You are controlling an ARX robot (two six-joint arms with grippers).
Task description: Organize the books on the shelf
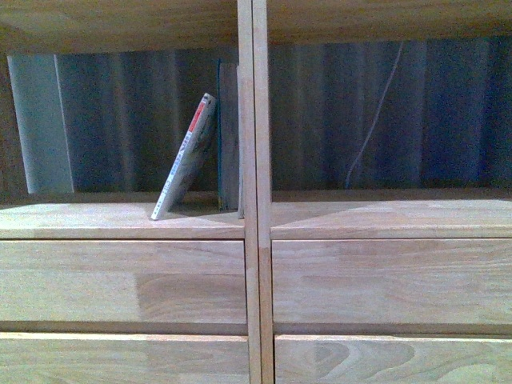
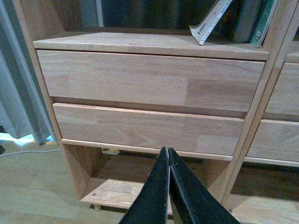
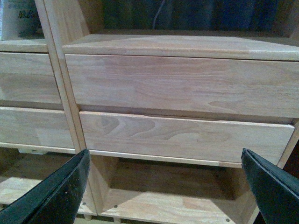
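The light wooden shelf [image 1: 254,160] fills the front view, split by a central divider. In its left compartment a thin pale paperback [image 1: 186,158] with a red-marked spine leans to the right against a taller teal book [image 1: 229,136] that stands upright beside the divider. The left wrist view shows the same paperback [image 2: 211,21] and teal books [image 2: 254,21] at the compartment's edge. My left gripper [image 2: 167,154] is shut with nothing in it, low in front of the left drawers. My right gripper [image 3: 166,161] is open and empty before the right drawers. Neither arm appears in the front view.
Plain drawer fronts [image 1: 124,280] sit in two rows under the compartments. The right compartment [image 1: 384,120] holds no books; a thin cable [image 1: 372,128] hangs behind it. A low open bay [image 3: 168,186] lies under the drawers. Grey curtain [image 2: 14,93] and wood floor [image 2: 32,186] lie left of the shelf.
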